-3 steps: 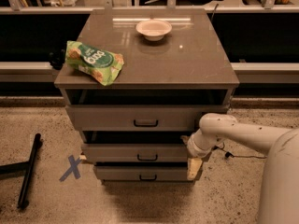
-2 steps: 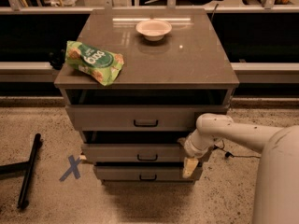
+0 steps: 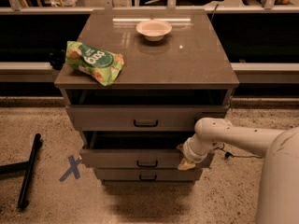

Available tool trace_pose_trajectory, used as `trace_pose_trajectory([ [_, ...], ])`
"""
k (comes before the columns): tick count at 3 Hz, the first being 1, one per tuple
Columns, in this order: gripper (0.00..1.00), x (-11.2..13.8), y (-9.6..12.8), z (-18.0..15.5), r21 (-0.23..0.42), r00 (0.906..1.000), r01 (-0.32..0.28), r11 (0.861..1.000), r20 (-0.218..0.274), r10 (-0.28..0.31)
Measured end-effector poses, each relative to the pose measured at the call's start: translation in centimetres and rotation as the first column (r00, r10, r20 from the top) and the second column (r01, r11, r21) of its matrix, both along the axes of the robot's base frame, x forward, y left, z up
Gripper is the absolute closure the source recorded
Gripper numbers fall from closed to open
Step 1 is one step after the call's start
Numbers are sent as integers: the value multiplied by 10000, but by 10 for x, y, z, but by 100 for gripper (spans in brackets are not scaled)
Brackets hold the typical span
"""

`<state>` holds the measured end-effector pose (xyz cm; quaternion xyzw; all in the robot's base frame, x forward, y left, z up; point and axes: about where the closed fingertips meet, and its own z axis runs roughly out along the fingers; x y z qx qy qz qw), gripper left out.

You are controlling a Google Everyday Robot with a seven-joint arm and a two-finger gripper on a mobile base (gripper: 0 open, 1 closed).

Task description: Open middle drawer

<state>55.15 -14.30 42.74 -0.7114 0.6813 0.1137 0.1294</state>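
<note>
The middle drawer (image 3: 117,158) is a grey flat front with a small black bar handle (image 3: 147,163). It stands pulled out from the cabinet, with a dark gap above its front. My gripper (image 3: 185,163) is at the right part of that drawer's front, right of the handle, at the end of the white arm (image 3: 233,136) that comes in from the right. The top drawer (image 3: 112,117) and the bottom drawer (image 3: 121,174) sit above and below it.
On the cabinet top (image 3: 187,64) lie a green snack bag (image 3: 95,62) at the left front and a white bowl (image 3: 153,29) at the back. A blue X mark (image 3: 71,167) and a black bar (image 3: 29,176) are on the floor at the left.
My gripper has shifted slightly to the left along the middle drawer's front. The drawer is farther out than before.
</note>
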Motion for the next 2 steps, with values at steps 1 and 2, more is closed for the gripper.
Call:
trace_pose_trajectory([
  [1,84,0,0,2,0,10000,0,10000,0,0],
  [2,98,0,0,8,0,10000,0,10000,0,0],
])
